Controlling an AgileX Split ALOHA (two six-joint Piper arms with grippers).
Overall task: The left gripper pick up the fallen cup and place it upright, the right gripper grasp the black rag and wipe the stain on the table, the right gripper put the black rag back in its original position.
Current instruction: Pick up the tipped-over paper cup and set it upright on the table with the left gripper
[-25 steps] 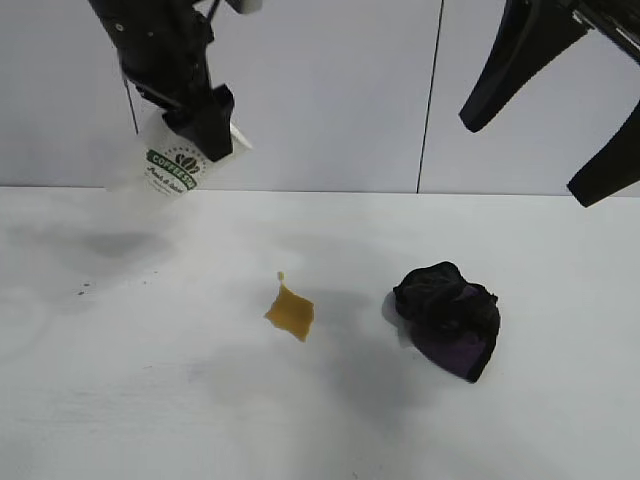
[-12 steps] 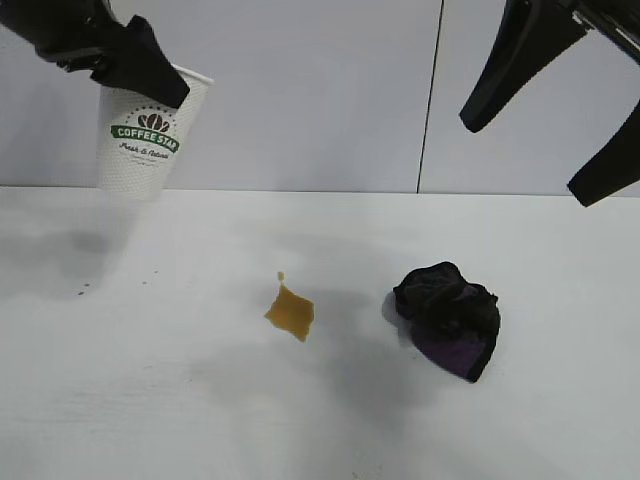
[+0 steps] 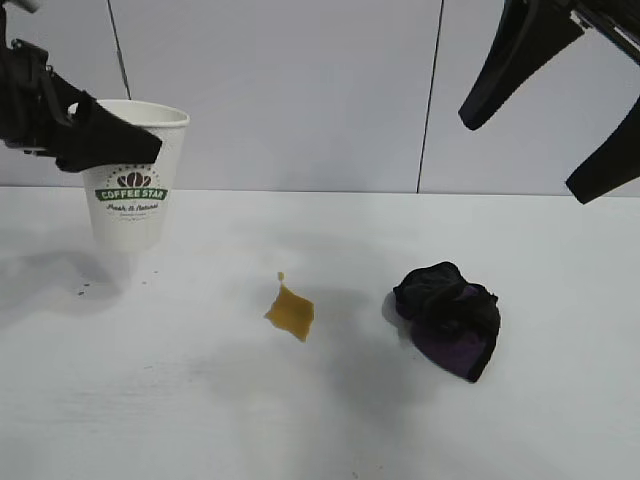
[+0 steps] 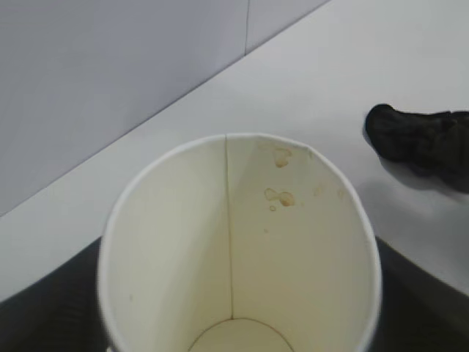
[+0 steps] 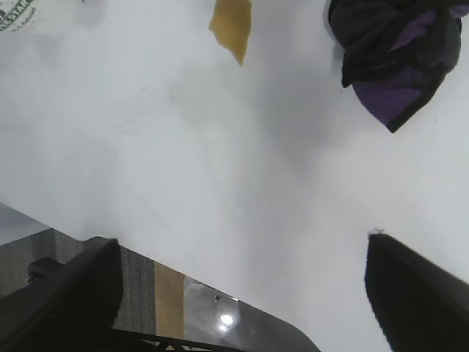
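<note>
The white cup (image 3: 130,205) with the green Coffee Star logo is upright at the table's far left, and my left gripper (image 3: 118,150) is shut on its upper part from the left. Its base is at or just above the table (image 3: 200,400); contact cannot be told. In the left wrist view the cup's (image 4: 234,249) empty inside shows small brown drops. The amber stain (image 3: 290,312) lies mid-table. To its right sits the black rag (image 3: 448,315) with its purple underside. My right gripper (image 3: 525,162) hangs open, high above the rag, holding nothing.
A grey panelled wall (image 3: 320,90) rises behind the table. The right wrist view shows the stain (image 5: 231,26), the rag (image 5: 392,51) and the table's near edge (image 5: 220,282). The rag (image 4: 421,139) also appears in the left wrist view.
My left gripper has carried the cup left, turning it from tilted to upright. The right gripper, rag and stain have not moved.
</note>
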